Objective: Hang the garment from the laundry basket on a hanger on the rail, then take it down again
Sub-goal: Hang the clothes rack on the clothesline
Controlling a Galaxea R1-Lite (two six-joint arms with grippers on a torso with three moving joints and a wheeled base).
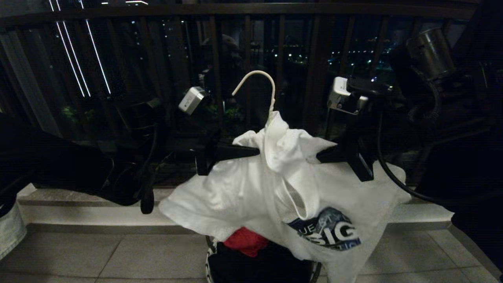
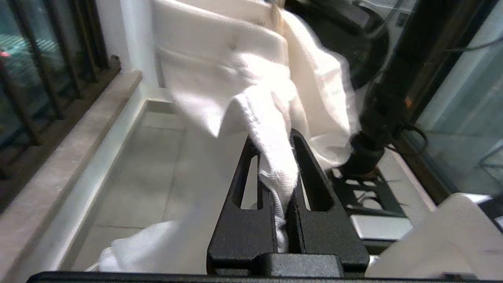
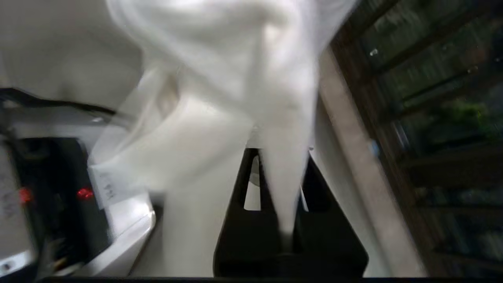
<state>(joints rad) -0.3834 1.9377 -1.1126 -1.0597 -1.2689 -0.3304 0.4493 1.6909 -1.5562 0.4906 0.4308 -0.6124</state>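
Left end effector [image 1: 255,151] closed on a fold of shirt [image 1: 243,192], near the collar side; in the left wrist view, cloth pinched flat between both fingers [image 2: 271,204]. Right end effector [image 1: 319,156] also closed on shirt fabric, from the opposite side; in the right wrist view, a narrow tail of white cloth squeezed between the fingers [image 3: 251,204]. Shirt held up in the air between both, bunched at the top around the neck of the hanger [image 1: 261,84], with the hook pointing up and free. Hanging low over the basket [image 1: 210,255], just above a red cloth [image 1: 245,240] inside it. No rail visible, only the dark balcony railing [image 1: 251,51] behind.

Judged as very light and soft, without any stiffness: sags and folds wherever not supported, so likely to slip off a thin wire hanger if pulled on one side only. Better to hold at the shoulder seams or the collar hem, where the fabric is doubled and less stretchy, and to lift by the hanger neck for carrying to the rail.

Readable on the chest print [image 1: 330,232]: "SIG" in large white letters on blue; smaller letters above it, partly folded, not readable with certainty.
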